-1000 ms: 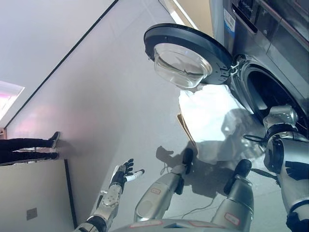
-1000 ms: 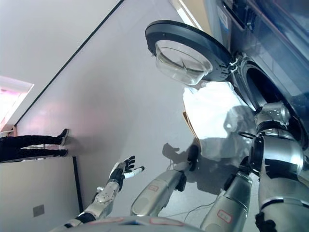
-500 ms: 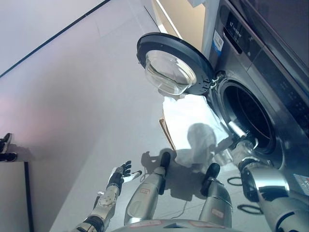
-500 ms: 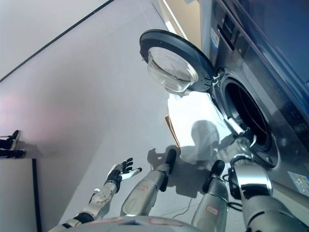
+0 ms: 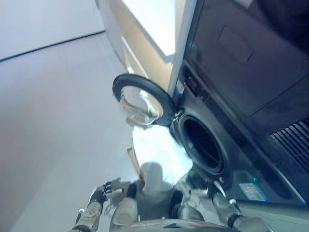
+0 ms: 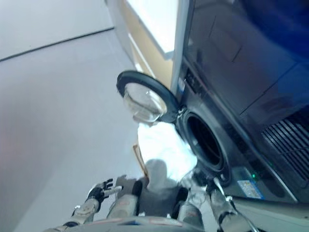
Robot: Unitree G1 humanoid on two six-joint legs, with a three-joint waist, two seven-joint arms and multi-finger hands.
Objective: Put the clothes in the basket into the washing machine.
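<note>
Washing machine [image 5: 227, 145] stands with its door [image 5: 140, 99] swung fully open, and the drum opening [image 5: 200, 145] looks dark; no laundry is visible inside. White clothes [image 6: 161, 150] sit heaped in the basket [image 6: 140, 159] on the floor, just below the door and beside the opening. Left hand [image 5: 107, 187] hovers low left, fingers spread, holding nothing. Right hand [image 6: 203, 180] is near the drum's lower rim; its fingers can't be made out. Judgement: loading is barely started, with most of the pile still to move.
</note>
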